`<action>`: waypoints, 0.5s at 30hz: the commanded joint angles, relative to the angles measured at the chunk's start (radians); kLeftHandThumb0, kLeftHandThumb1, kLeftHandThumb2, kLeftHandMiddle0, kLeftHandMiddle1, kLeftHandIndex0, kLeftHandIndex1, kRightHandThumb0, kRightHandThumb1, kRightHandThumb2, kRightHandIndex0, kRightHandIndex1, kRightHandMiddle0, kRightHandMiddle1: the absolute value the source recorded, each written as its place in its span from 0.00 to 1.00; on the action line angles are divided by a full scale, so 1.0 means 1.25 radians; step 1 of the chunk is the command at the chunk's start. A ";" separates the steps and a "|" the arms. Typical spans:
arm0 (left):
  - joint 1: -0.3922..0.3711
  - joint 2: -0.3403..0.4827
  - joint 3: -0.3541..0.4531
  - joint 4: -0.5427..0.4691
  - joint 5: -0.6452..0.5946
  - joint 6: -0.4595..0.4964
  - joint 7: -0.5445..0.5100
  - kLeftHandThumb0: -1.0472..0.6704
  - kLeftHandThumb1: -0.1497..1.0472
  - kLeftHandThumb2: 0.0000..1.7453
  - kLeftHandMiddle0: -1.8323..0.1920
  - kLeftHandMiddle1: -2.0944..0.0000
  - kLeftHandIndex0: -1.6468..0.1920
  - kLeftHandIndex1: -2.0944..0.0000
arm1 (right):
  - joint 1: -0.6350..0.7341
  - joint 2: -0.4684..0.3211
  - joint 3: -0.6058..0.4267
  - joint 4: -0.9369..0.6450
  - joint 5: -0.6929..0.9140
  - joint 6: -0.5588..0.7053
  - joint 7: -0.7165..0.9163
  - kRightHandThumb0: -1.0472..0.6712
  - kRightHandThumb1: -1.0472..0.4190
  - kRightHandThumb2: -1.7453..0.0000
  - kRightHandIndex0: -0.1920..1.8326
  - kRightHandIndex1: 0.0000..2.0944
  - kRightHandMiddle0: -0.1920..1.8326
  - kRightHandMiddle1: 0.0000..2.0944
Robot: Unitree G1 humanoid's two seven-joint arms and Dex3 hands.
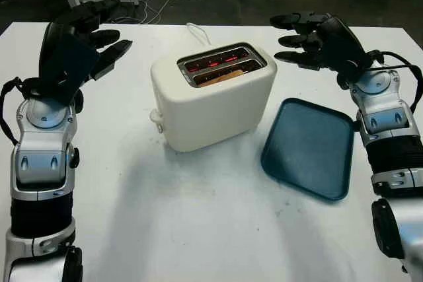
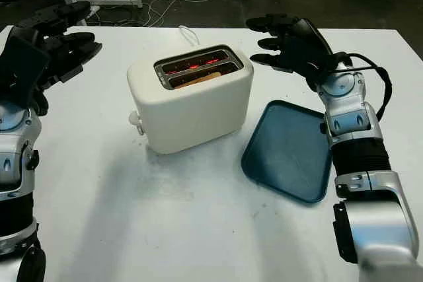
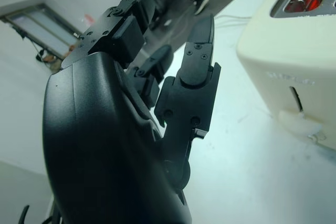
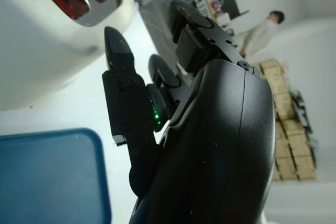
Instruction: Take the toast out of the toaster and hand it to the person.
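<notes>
Two slots glow red in the toaster (image 1: pixel 213 94) as your head cameras see it, and the toast (image 1: pixel 221 76) sits low in the nearer slot, only its top edge showing. Your left hand (image 1: pixel 79 41) hangs well off to the toaster's left, your right hand (image 1: pixel 310 37) just beyond its right end, above the far edge of the blue tray (image 1: pixel 307 146); both are empty with fingers extended and apart. Heat is your main risk: reach into a slot with elements lit and the fingers may touch hot metal. With so little toast standing proud, a pinch could slip or crumble it.

From the left wrist, the lever (image 3: pixel 299 124) sits on the toaster's end face, near your fingers (image 3: pixel 197 72). A sideways nudge there could skid the toaster.

From the right wrist, your fingers (image 4: pixel 123 87) hover to the right of both toaster and tray; a person (image 4: pixel 262 30) stands far back, so the handover looks a long reach.
</notes>
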 commanded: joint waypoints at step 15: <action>0.024 0.005 -0.022 0.028 0.013 -0.066 -0.013 0.38 0.89 0.04 0.70 0.69 0.56 0.98 | 0.037 0.003 -0.009 -0.098 0.003 0.068 0.001 0.42 0.09 1.00 0.42 0.03 0.39 0.01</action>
